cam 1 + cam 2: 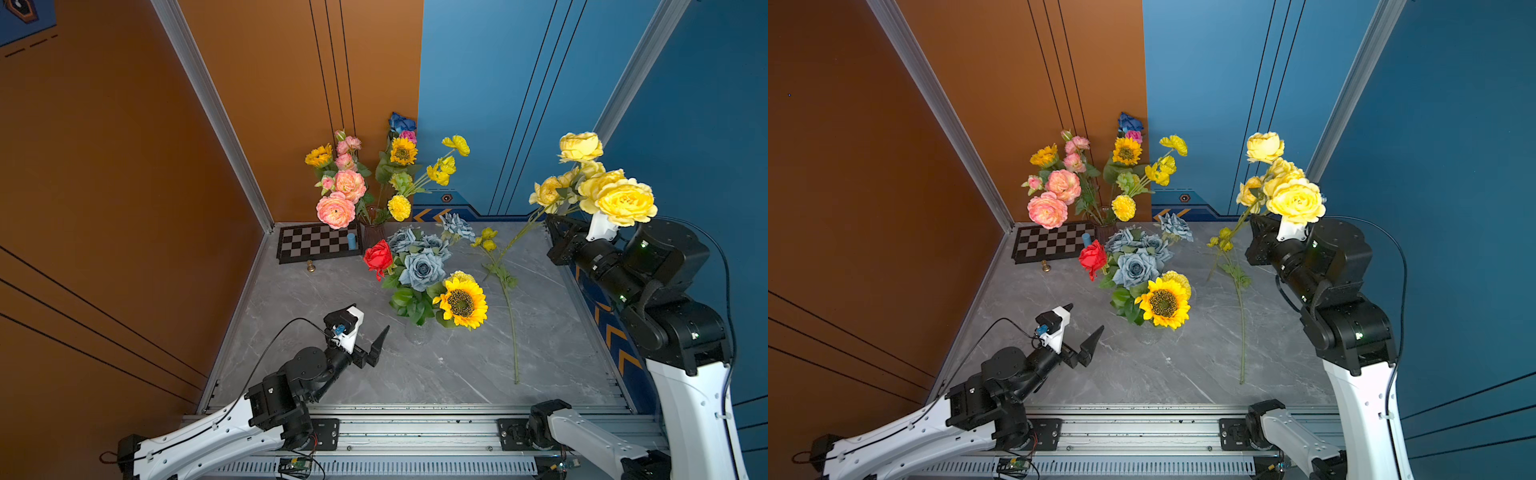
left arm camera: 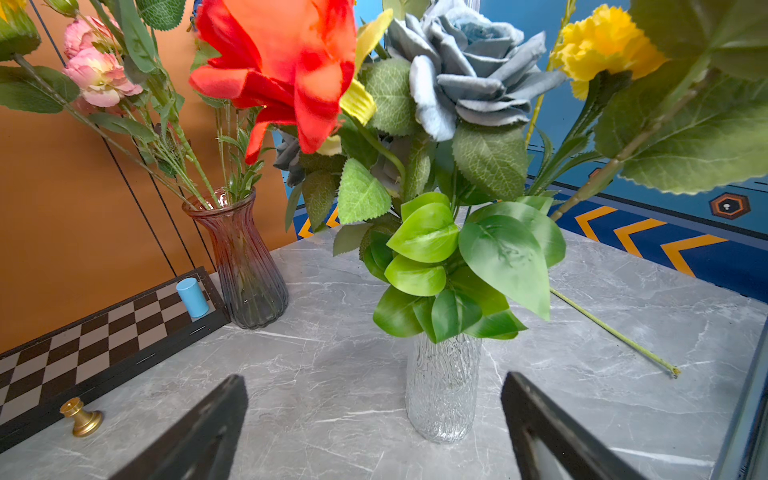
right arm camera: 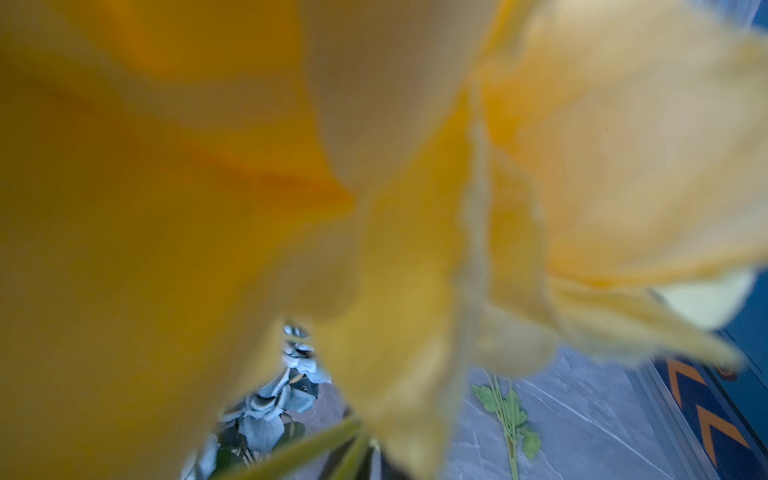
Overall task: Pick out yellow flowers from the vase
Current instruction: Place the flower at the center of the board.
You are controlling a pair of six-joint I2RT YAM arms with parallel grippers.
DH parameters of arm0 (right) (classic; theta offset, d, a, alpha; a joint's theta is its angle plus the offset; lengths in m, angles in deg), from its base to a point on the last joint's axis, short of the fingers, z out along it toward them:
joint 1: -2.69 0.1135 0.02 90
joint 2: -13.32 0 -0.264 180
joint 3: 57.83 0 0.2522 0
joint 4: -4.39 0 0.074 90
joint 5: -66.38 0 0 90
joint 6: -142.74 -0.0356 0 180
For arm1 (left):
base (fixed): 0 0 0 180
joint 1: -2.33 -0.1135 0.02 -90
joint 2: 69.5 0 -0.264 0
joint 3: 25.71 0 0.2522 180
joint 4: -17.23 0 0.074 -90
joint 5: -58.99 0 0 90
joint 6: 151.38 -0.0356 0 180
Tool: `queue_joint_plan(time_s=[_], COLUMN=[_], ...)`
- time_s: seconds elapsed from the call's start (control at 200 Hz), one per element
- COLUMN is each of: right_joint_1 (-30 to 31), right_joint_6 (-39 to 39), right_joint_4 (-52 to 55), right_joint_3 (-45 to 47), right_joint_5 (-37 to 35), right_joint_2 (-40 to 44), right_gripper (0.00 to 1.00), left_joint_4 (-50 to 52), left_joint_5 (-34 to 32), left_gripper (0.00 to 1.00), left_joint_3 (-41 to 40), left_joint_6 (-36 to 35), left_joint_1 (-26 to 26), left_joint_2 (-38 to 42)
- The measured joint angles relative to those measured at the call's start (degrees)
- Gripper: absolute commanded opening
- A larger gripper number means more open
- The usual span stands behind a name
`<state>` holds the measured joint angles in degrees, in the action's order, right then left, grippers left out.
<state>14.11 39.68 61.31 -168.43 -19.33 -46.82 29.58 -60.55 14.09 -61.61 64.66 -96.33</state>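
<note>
A clear textured glass vase (image 1: 419,332) (image 1: 1148,334) (image 2: 442,386) stands mid-table. It holds grey-blue roses (image 1: 422,270), a red rose (image 1: 378,255), a sunflower (image 1: 461,302) (image 1: 1163,302) and a yellow carnation (image 1: 1177,277) (image 2: 602,41). My left gripper (image 1: 368,322) (image 1: 1084,326) (image 2: 374,380) stands open and empty, just left of the vase. High at the right, my right gripper (image 1: 550,222) (image 1: 1256,222) (image 3: 365,465) is shut on the stem of a pale-yellow rose cluster (image 1: 623,201) (image 1: 1296,201) (image 3: 208,166), which fills the right wrist view. A small yellow flower stem (image 1: 511,316) (image 1: 1241,316) (image 2: 615,332) (image 3: 511,415) lies on the table.
A tinted ribbed vase (image 1: 372,235) (image 2: 245,270) at the back holds peach-pink peonies (image 1: 336,210), sunflowers and other yellow blooms. A chessboard (image 1: 316,243) with a blue cylinder (image 1: 352,241) lies back left, a brass knob (image 1: 310,266) beside it. Walls close three sides.
</note>
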Motion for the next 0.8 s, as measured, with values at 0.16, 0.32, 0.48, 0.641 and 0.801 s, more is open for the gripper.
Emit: queue_joint_plan(time_s=[0.16, 0.32, 0.48, 0.641, 0.801], right_joint_1=[-3.10, -4.81, -5.51, -6.64, -7.28], right_joint_6=[-0.28, -0.04, 0.24, 0.31, 0.87], right_joint_4=[7.10, 14.62, 19.30, 20.79, 20.87], right_joint_3=[-1.29, -3.65, -4.13, -2.78, -0.48], right_joint_5=[-0.55, -1.81, -2.99, -3.08, -3.10], right_joint_2=[-5.66, -12.44, -17.16, -19.80, -23.21], right_gripper=[0.00, 0.00, 0.00, 0.00, 0.00], left_joint_4=[0.26, 1.22, 2.54, 2.97, 2.99], left_joint_5=[0.00, 0.28, 1.95, 4.94, 7.56], left_gripper=[0.98, 0.98, 0.98, 0.98, 0.98], left_joint_3=[0.00, 0.00, 0.83, 3.30, 5.68], left_joint_6=[-0.20, -0.22, -0.13, 0.50, 1.36], left_joint_1=[0.04, 0.07, 0.13, 0.33, 0.37], left_joint_2=[0.63, 1.57, 1.42, 0.28, -1.38])
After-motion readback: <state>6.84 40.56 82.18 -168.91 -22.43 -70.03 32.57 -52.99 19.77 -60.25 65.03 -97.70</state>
